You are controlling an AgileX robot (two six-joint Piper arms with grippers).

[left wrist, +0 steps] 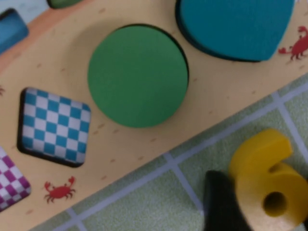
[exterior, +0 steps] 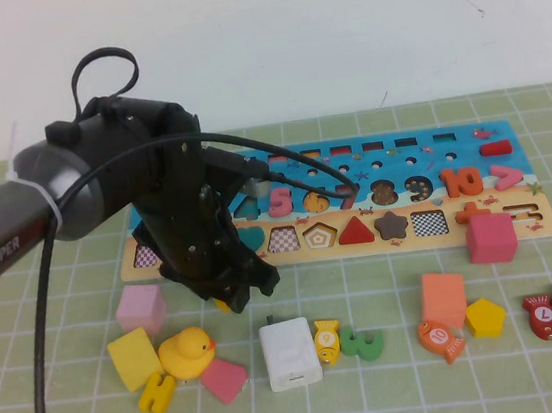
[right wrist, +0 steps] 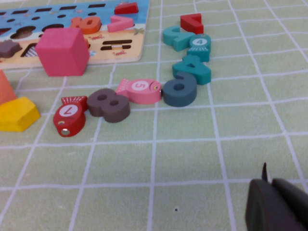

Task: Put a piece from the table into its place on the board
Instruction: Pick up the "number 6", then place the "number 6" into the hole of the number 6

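The piece, a yellow "6" (left wrist: 269,187), sits between the fingers of my left gripper (left wrist: 262,211), and one black finger (left wrist: 219,207) presses against its side. From the high view the left gripper (exterior: 234,294) hovers just off the near edge of the board (exterior: 530,221), at its left end, with the piece (exterior: 225,303) showing yellow at its tip. In the wrist view a green circle (left wrist: 138,76) and a teal heart (left wrist: 236,24) are seated in the board (left wrist: 144,144). My right gripper (right wrist: 276,202) is shut and empty, well above the table (right wrist: 159,183).
Just in front of the left gripper lie a yellow duck (exterior: 185,354), a white block (exterior: 290,353), a pink cube (exterior: 141,309) and a yellow cube (exterior: 133,358). Loose numerals and fish pieces (right wrist: 139,89) lie ahead of the right gripper. A pink cube (exterior: 490,238) stands by the board's right end.
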